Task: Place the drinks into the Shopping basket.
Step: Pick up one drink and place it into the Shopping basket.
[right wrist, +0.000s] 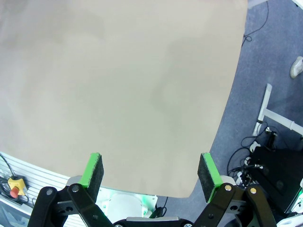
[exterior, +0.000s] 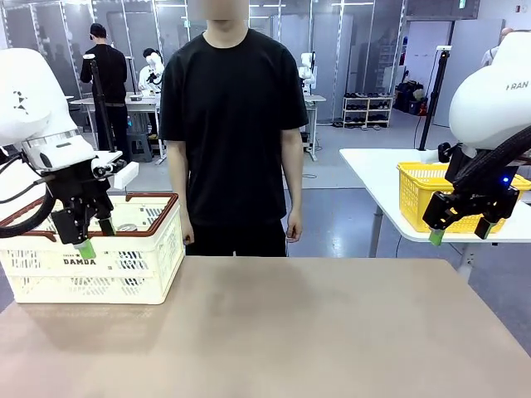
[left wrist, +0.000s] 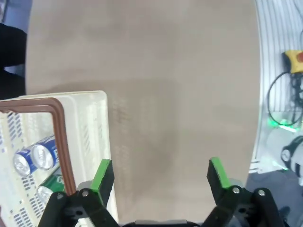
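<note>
The basket (exterior: 124, 265) stands on the table (exterior: 290, 332) at its left side, toward the far edge. Cans (left wrist: 35, 158) lie in it, seen from the left wrist; one can top (exterior: 126, 227) shows in the front view. The left gripper (exterior: 95, 236) hangs in front of the basket's near side, above the table. The right gripper (exterior: 460, 235) hangs over the table's right edge. A person (exterior: 234, 133) stands behind the table, right of the basket. Behind the right gripper, a mesh basket (exterior: 415, 195) sits on another table (exterior: 373, 166).
</note>
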`<state>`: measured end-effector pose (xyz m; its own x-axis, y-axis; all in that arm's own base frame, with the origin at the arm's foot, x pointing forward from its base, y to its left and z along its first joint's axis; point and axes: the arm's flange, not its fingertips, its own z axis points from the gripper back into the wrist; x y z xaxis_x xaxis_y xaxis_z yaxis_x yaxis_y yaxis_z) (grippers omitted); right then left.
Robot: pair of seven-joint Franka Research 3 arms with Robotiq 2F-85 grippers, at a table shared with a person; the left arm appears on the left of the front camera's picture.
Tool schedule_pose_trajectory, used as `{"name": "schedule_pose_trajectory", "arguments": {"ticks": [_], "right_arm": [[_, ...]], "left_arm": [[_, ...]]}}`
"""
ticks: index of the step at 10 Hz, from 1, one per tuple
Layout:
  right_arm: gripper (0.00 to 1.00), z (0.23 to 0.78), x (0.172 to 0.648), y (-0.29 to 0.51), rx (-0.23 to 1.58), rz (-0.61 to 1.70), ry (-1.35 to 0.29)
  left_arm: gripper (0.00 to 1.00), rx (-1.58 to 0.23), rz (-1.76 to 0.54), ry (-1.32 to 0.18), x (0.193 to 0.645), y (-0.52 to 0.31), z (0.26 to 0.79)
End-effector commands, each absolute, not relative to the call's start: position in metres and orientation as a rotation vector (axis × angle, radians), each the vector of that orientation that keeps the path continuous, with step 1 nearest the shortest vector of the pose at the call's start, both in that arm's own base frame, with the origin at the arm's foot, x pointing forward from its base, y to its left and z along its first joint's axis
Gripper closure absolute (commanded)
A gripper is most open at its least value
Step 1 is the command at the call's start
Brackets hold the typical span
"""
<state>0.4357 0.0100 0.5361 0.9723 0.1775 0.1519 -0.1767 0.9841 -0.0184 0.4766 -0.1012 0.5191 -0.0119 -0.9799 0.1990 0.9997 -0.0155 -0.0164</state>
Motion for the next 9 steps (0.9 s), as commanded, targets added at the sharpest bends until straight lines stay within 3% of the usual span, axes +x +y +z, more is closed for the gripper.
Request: {"name": "schedule_pose_trajectory", "arguments": {"ticks": [1, 9], "right_arm": [[0.0, 0.5386, 0.4354, 0.0083, -0.007, 0.178, -0.15], [0.0, 0.5386, 0.4354, 0.0083, -0.007, 0.178, -0.15]], "left_arm": [[0.0, -0.175, -1.579, -0.14, 0.4803, -0.1004, 0.5237], [0.0, -0.175, -1.579, -0.14, 0.4803, -0.1004, 0.5237]]}}
